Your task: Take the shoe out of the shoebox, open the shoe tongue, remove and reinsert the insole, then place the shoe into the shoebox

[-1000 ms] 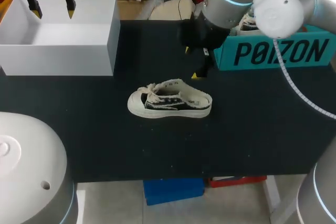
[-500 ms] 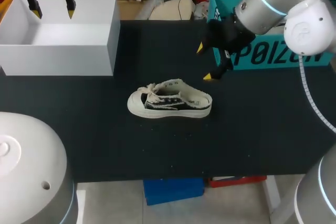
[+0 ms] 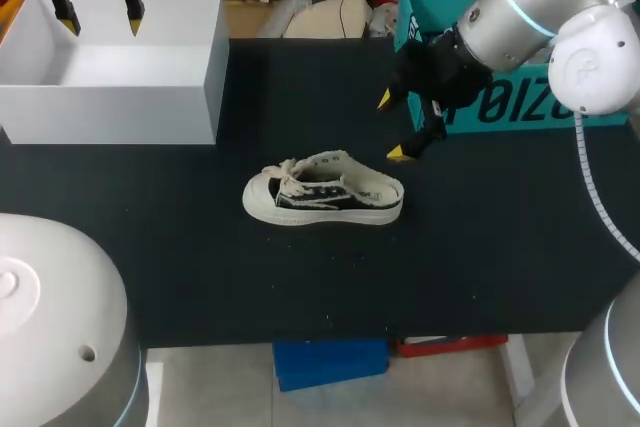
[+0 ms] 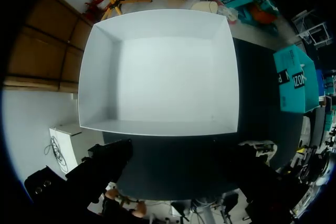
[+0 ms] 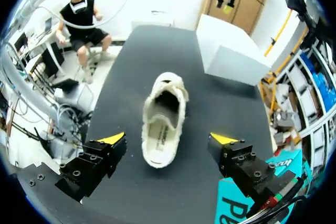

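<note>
A cream and black low sneaker (image 3: 322, 192) lies on its sole mid-table, toe toward my left side. In the right wrist view the shoe (image 5: 164, 119) shows its open mouth and insole, ahead of and below the gripper. My right gripper (image 3: 392, 127) hangs open just beyond the shoe's heel, touching nothing; the right wrist view shows the same right gripper (image 5: 168, 139) with its yellow tips wide apart. The teal shoebox (image 3: 520, 97) stands at the back right behind that arm. My left gripper (image 3: 100, 17) is open above the white box (image 3: 110, 67).
The white box (image 4: 157, 72) is open-topped and holds nothing; it fills the left wrist view. Black table surface (image 3: 200, 267) stretches in front of the shoe. The teal shoebox (image 5: 247, 203) sits farther back, behind the right gripper.
My right arm has swung to the right, uncovering more of the teal shoebox, and its gripper has shifted slightly right of the shoe's heel. The shoe and left arm have not moved.
</note>
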{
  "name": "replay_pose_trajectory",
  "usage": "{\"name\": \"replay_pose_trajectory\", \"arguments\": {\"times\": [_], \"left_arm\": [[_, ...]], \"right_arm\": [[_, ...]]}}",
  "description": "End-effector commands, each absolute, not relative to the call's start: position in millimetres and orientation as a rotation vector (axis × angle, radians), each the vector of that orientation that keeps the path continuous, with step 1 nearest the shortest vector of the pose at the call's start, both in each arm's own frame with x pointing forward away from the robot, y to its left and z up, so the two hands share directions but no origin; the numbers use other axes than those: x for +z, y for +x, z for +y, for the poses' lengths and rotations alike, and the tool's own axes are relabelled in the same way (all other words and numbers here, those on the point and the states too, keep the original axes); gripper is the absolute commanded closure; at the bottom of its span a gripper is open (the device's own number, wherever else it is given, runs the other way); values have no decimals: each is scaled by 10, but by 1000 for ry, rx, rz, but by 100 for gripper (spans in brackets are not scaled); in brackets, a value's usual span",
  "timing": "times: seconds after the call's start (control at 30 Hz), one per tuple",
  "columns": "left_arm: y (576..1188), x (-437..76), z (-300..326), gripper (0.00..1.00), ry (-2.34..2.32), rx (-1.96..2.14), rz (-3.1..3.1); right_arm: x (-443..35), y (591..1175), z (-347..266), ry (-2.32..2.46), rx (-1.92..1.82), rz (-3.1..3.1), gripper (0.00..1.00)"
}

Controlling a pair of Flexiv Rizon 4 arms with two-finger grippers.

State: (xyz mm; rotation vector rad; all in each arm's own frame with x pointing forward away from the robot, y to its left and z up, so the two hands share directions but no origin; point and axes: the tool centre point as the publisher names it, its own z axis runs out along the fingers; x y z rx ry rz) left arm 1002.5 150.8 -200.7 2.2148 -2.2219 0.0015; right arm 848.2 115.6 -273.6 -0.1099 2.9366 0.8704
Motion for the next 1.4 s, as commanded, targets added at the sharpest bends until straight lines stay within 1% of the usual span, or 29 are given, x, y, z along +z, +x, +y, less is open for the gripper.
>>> {"name": "replay_pose_trajectory", "arguments": {"times": [0.03,0.27,0.63,1.03,1.4], "left_arm": [[10018,-2001,1502,0,2218,-2,-2221],[10018,-2001,1502,0,2218,-2,-2221],[10018,-2001,1502,0,2218,-2,-2221],[10018,-2001,1502,0,2218,-2,-2221],[10018,-2001,1502,0,2218,-2,-2221]], "right_arm": [[-2867,8319,991,-53,990,2844,0],[-3177,8286,996,-8,1074,2771,0],[-3683,8418,1036,19,1254,2751,0],[-4018,8476,1115,59,1351,2761,0],[-4191,8446,1247,89,1419,2761,0]]}}
